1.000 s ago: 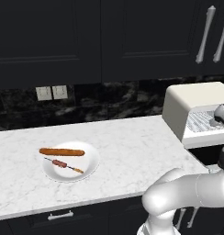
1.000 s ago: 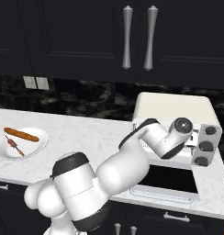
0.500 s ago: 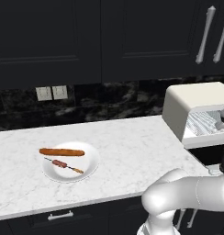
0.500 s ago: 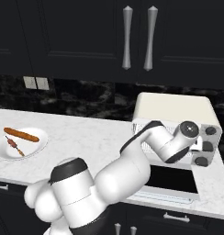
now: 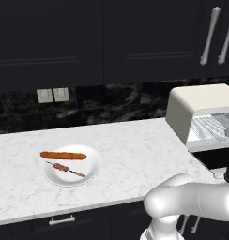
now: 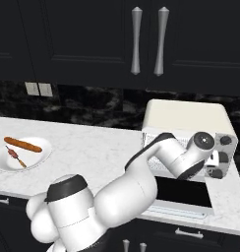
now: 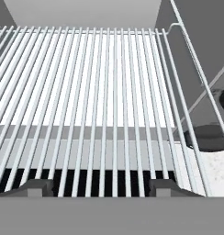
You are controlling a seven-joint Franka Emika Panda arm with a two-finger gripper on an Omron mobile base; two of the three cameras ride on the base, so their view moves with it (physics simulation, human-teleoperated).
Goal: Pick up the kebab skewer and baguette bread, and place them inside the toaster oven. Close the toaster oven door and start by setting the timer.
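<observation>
From my station I judge that the task is hardly begun. The long slim orange-brown baguette bread [image 5: 63, 155] and the thin kebab skewer with reddish-brown meat chunks [image 5: 65, 168] both lie on the round white plate [image 5: 90, 173], on the pale marble counter [image 5: 135, 150], well apart from the oven. Nothing is inside the boxy cream-white toaster oven [image 5: 201, 105]; its wire rack [image 7: 100, 101] is bare. The dark glass toaster oven door [image 6: 183, 191] is folded down, so the opening is ready.

Picking up both foods, placing them, closing the door and setting the timer are all left to do.

In the left base view the baguette's long axis runs from 9 to 3 o'clock. The skewer, just beside it toward 6 o'clock, runs from about 10 to 4 o'clock, with the orange tip at the 4 o'clock end.

The two-finger gripper [image 7: 100, 187] hangs over the rack with its dark tips apart and nothing between them; it grasps nothing.
</observation>
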